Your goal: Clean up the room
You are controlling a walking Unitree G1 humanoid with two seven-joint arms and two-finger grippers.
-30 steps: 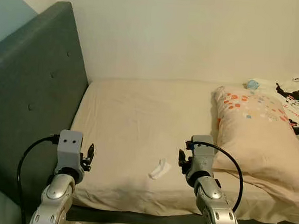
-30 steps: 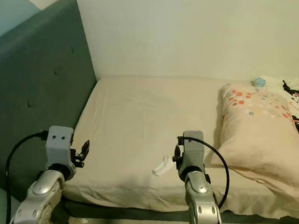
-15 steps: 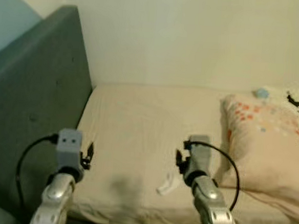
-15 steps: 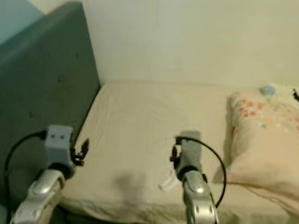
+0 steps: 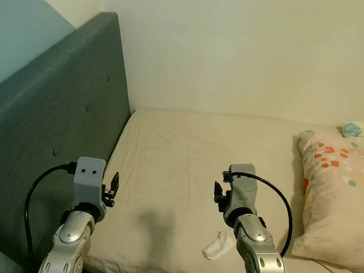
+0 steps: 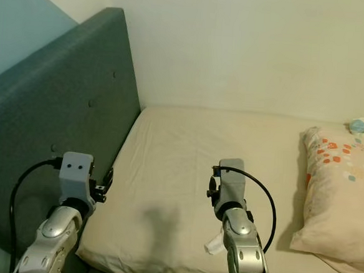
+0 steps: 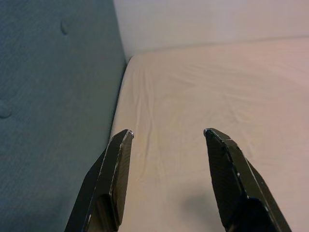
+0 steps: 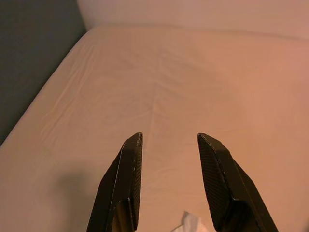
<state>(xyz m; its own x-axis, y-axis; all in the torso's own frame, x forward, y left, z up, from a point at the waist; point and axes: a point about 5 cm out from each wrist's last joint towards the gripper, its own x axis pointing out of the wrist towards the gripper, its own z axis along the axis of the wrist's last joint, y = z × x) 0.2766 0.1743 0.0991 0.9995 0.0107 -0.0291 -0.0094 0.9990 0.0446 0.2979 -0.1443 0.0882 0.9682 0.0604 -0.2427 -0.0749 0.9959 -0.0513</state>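
A crumpled white tissue [image 5: 217, 246] lies on the cream bed sheet [image 5: 186, 162] near the front edge, just left of my right arm; a corner of the tissue [image 8: 188, 223] peeks in low between the fingers in the right wrist view. My right gripper [image 8: 169, 140] is open and empty above the sheet. My left gripper [image 7: 166, 133] is open and empty too, held over the bed's left side beside the grey headboard [image 5: 50, 140].
A patterned pillow [image 5: 340, 197] lies on the right of the bed, with a small blue item [image 5: 352, 129] behind it by the wall. The padded headboard stands along the left. Wide bare sheet stretches between headboard and pillow.
The camera has swung left and moved closer, so pillow and tissue sit further right and lower in view. Both grippers have moved too, still open.
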